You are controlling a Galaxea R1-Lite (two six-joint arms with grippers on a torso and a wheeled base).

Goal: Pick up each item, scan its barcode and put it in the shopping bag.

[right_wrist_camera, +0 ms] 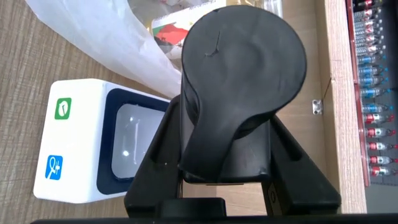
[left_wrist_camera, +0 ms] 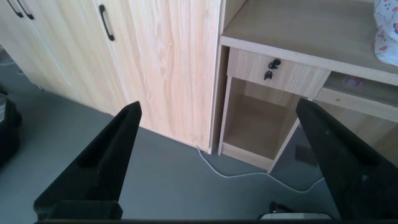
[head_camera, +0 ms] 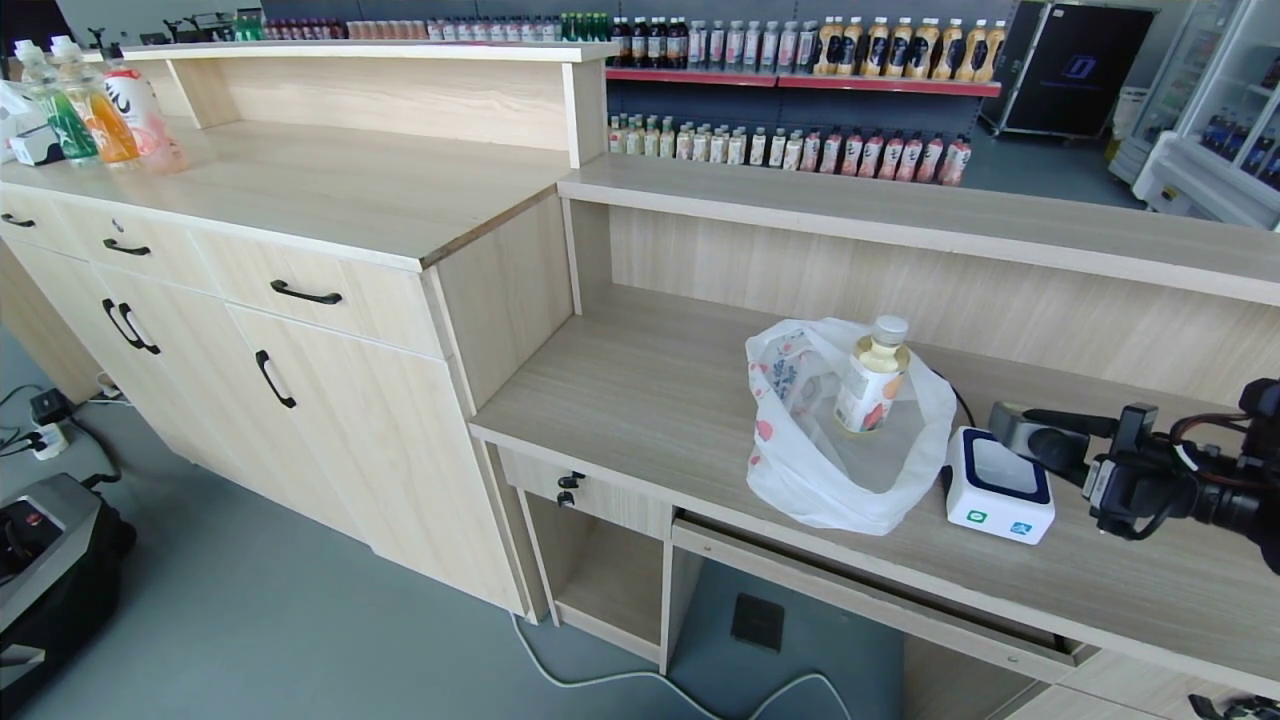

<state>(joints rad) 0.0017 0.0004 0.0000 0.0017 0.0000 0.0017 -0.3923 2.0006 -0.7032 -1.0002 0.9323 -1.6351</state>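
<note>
Right gripper clamped on a dark cylinder, held just by the white scanner. Next along the desk, the shopping bag, a bottle standing inside. Left gripper spread wide, down by the cabinet front.

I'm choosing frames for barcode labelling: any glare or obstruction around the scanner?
Right wrist view: bright reflections on the scanner window, and a dark round shape overlaps one edge. Head view: the scanner sits in plain sight under even light.
</note>
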